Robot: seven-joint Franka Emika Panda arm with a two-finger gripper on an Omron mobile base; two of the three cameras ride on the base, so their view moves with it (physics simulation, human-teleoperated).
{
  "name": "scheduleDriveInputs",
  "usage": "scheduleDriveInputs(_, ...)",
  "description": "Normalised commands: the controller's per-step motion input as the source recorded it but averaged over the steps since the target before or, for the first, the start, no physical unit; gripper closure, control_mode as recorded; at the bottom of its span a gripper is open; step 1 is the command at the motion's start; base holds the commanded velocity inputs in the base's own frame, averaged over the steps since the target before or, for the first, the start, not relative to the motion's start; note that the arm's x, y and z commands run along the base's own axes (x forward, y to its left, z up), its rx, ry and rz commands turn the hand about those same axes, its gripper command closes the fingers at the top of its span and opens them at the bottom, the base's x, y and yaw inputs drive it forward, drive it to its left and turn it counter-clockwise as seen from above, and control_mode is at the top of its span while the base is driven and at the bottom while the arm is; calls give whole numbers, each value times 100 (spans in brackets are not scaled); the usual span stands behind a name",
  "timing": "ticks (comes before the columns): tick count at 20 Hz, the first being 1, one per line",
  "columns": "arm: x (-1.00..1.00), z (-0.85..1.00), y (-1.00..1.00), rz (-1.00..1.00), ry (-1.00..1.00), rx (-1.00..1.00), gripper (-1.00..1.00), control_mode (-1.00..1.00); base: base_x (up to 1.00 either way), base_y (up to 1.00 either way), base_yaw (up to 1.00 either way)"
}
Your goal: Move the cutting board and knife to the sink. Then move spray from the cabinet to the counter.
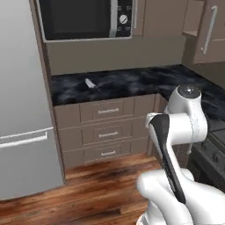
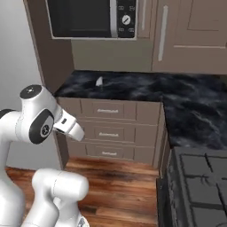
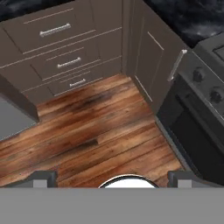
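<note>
Claw (image 3: 112, 178) spread wide apart, clamped on nothing, aimed down at the wooden floor (image 3: 87, 135) in front of the drawers (image 1: 107, 132), well apart from any task thing. Knife (image 1: 90, 83) lying flat far off on the black tabletop (image 1: 132, 81), toward its left end below the microwave (image 1: 83, 19). Cutting board, spray and sink not made out here. Likely trouble: reaching before driving closer and falling short; thin blade skidding away under the fingertips; elbow clipping the stove (image 3: 197, 109) at right.
</note>
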Motion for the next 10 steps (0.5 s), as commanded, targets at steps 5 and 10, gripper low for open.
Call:
scheduleDriveInputs(5,0,0,0,0,0,0,-100,100,25,-2,72)
scheduleDriveInputs(10,0,0,0,0,0,0,-100,100,59,-25,21)
